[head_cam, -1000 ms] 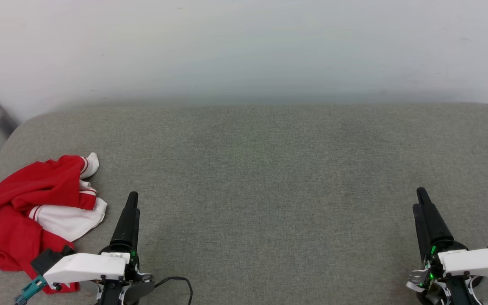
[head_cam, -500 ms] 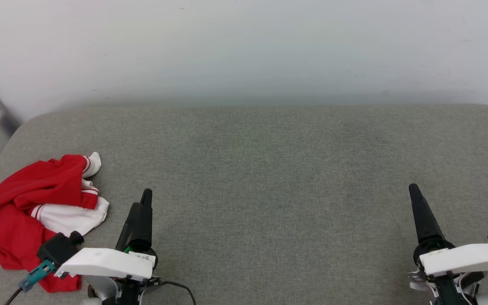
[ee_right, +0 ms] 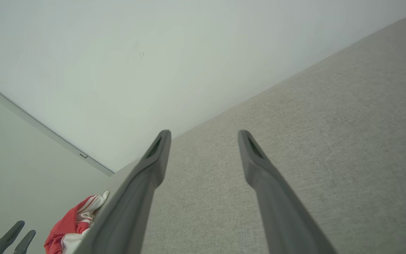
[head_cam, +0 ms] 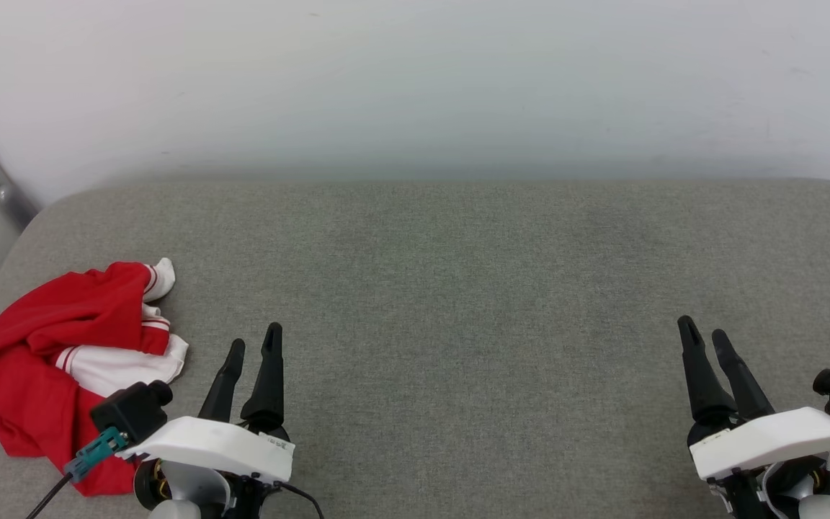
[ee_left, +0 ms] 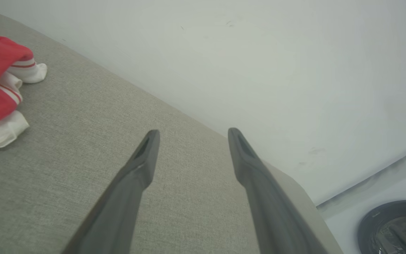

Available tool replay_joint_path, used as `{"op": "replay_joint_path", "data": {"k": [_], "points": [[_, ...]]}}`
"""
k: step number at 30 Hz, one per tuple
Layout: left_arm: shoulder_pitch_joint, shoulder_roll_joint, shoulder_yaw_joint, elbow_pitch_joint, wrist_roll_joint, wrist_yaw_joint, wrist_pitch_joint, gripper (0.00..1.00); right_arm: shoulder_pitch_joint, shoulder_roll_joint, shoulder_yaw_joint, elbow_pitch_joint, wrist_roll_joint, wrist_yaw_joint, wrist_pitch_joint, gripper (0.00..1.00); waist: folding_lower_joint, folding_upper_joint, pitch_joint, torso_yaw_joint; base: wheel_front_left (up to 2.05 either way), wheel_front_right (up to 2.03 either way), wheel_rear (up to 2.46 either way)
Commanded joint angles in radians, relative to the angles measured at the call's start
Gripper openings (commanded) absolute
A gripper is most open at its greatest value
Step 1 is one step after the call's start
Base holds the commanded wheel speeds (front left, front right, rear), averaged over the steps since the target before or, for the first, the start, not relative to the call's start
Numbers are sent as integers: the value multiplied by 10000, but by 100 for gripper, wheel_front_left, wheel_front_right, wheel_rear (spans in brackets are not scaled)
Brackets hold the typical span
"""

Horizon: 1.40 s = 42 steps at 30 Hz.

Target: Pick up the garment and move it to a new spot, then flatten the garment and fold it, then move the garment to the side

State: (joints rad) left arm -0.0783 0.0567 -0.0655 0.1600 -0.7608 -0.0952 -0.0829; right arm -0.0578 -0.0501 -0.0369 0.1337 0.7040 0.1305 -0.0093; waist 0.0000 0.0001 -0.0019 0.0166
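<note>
Garment (head_cam: 19, 346): red jersey with white, striped sleeves, crumpled at the left end of the grey cushion (head_cam: 458, 274).
Left gripper (head_cam: 255, 339): fingers apart, empty, just right of the garment.
Right gripper (head_cam: 703, 330): fingers apart, empty, well away near the cushion's right end.
Contact: the left arm's white housing (head_cam: 213, 447) overlapped the jersey's near edge; whether they touched could not be told.

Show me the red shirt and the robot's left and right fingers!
shirt (head_cam: 40, 324), head view, on its crumpled red part.
left fingers (head_cam: 269, 375), head view, midway along the finger whose tip shows higher.
right fingers (head_cam: 698, 375), head view, midway along the finger whose tip shows higher.
</note>
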Motion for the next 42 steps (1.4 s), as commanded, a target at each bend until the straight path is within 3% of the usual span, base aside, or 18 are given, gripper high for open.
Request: {"op": "replay_joint_path", "data": {"k": [1,19,42], "points": [[-251,116,-103,-128,430,53,-116,100,0,-10,-13,-196,-441,3,2,100,0,-1,0,4,0,0,0],[-343,445,-758,-38,2724,560,-642,100,225,-5,12,-639,-2883,2,-160,100,0,-1,-14,-10,0,0,0],[-340,562,-1242,314,4710,981,-1186,100,688,-4,-137,-1008,-4537,2,-530,100,0,-1,-120,7,0,0,0]]}}
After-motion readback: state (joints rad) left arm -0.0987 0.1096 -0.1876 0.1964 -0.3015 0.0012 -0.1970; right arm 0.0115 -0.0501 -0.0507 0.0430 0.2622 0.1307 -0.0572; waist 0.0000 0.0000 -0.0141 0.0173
